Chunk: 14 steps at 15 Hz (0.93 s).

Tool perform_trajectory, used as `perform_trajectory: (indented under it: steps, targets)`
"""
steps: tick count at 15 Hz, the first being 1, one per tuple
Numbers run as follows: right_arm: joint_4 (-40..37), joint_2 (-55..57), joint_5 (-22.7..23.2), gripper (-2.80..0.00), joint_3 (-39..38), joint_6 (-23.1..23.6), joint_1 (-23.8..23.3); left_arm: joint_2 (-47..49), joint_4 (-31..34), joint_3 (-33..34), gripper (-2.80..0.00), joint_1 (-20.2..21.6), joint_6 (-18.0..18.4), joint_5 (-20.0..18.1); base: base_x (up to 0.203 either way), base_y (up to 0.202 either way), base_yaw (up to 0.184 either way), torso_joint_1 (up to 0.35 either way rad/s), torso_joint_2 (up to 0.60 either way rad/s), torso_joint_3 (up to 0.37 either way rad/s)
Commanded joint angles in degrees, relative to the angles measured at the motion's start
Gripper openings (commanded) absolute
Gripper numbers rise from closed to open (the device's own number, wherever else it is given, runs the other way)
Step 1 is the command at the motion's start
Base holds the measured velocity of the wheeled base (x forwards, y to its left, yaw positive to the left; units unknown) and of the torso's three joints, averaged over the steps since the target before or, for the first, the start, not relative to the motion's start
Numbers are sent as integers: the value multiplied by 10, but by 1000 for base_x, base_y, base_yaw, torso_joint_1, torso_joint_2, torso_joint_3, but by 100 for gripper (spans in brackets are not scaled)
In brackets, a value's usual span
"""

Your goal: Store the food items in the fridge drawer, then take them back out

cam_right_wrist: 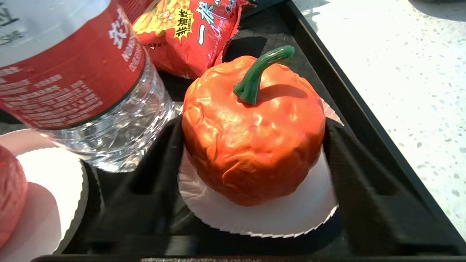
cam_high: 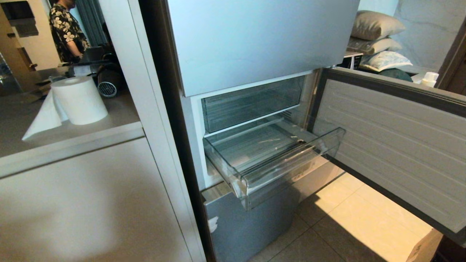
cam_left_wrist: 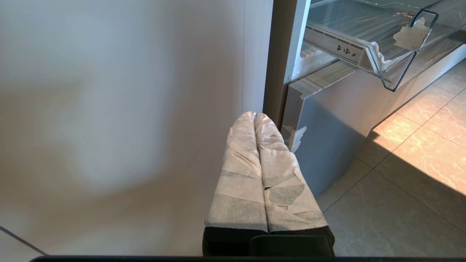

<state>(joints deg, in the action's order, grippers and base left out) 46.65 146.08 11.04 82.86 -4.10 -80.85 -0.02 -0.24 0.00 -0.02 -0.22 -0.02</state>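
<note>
Black tray (cam_right_wrist: 367, 120) on speckled white counter (cam_right_wrist: 400, 72). On tray: orange-red pepper (cam_right_wrist: 253, 131) with green stem on scalloped paper liner (cam_right_wrist: 262, 214), upright; clear bottle (cam_right_wrist: 83, 83) with red label just beside; red snack bag (cam_right_wrist: 189, 32) behind; second paper liner (cam_right_wrist: 51, 189) under another red piece (cam_right_wrist: 11, 196). Elsewhere, beige counter (cam_high: 120, 109) with paper roll (cam_high: 78, 100). Pulled-out drawer (cam_high: 291, 171), no items visible. Tiled floor (cam_high: 349, 218) below fridge.

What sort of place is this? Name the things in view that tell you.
Most likely a home kitchen: a silver-blue fridge stands with its door open and a clear drawer pulled out, beside a counter bearing a paper towel roll.
</note>
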Motion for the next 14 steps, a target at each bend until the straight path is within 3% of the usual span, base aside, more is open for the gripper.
perform_trajectory:
  steps: [1, 5, 10, 14]
  targets:
    - [1, 7, 1, -280, 5, 0, 0, 0, 0, 1, -280, 0, 0, 0, 0, 0, 0, 0, 0, 0]
    - [-21, -30, 2, -280, 5, 0, -12, 0, 0, 1, -280, 0, 0, 0, 0, 0, 0, 0, 0, 0]
    - [-112, -156, 4, -280, -11, -2, -42, 0, 0, 1, -280, 0, 0, 0, 0, 0, 0, 0, 0, 0]
    - [-138, -306, 5, -280, -62, -12, -51, 0, 0, 1, -280, 0, 0, 0, 0, 0, 0, 0, 0, 0]
